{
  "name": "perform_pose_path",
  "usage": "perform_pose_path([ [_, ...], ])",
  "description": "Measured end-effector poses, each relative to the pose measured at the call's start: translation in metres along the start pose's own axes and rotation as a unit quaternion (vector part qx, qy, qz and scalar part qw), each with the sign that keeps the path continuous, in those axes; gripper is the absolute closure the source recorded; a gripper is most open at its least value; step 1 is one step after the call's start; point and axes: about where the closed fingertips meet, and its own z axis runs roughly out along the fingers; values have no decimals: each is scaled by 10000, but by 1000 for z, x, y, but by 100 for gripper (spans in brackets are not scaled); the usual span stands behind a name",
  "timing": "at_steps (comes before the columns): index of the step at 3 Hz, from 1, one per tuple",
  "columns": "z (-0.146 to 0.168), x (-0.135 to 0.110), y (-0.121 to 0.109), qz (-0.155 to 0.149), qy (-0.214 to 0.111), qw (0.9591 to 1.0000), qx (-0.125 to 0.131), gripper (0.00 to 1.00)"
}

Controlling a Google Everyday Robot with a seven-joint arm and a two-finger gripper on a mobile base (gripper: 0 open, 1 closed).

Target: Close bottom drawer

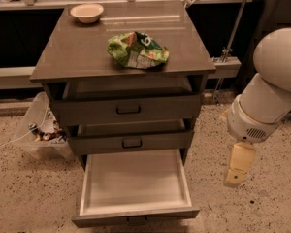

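Observation:
The bottom drawer (103,219) of the grey-brown cabinet is pulled far out toward me. Its pale whitish inside is bare, and its small dark handle (136,221) shows at the lower edge of the view. My gripper (237,165) hangs from the white arm at the right, pointing down above the floor. It is to the right of the open drawer, about level with it and apart from it. It holds nothing that I can see.
The two taller drawers (128,109) above stand slightly ajar. A green snack bag (137,49) and a pale bowl (87,12) lie on the cabinet top. A clear plastic bin (39,130) sits on the speckled floor at the left.

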Motion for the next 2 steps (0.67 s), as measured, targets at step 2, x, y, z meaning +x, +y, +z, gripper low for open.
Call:
perform_pose_path([
  [2,41,4,11,-56,-180,9997,-159,0],
])
